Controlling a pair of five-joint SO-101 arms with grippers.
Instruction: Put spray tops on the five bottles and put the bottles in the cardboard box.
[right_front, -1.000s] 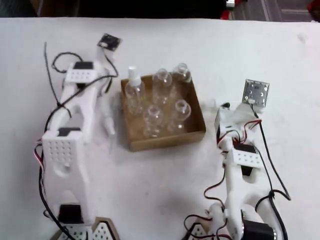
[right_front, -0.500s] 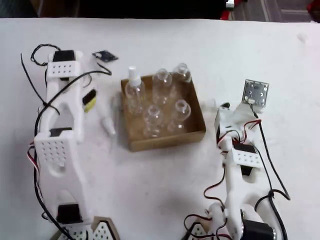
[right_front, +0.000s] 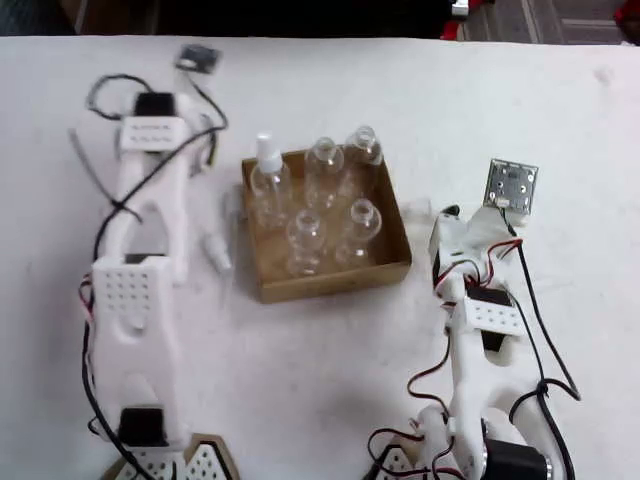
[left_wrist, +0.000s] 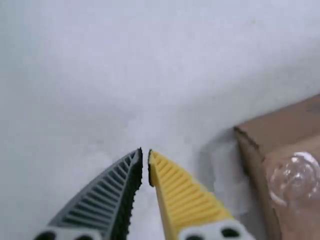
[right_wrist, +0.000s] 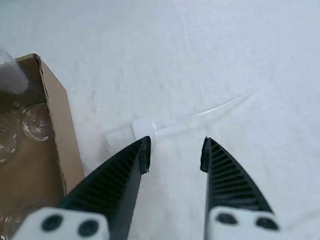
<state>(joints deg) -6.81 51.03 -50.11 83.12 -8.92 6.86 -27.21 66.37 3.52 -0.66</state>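
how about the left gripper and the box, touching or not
Apart. Left wrist view: bare table shows between the shut left gripper and the box corner.

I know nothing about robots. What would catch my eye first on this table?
The open brown cardboard box in the middle of the white table stands out, packed with five clear bottles. Just one of them, at a back corner, wears a white spray top. Beside the box, a loose white spray top with a thin tube lies on the table, with the right arm's black claw open close to it.
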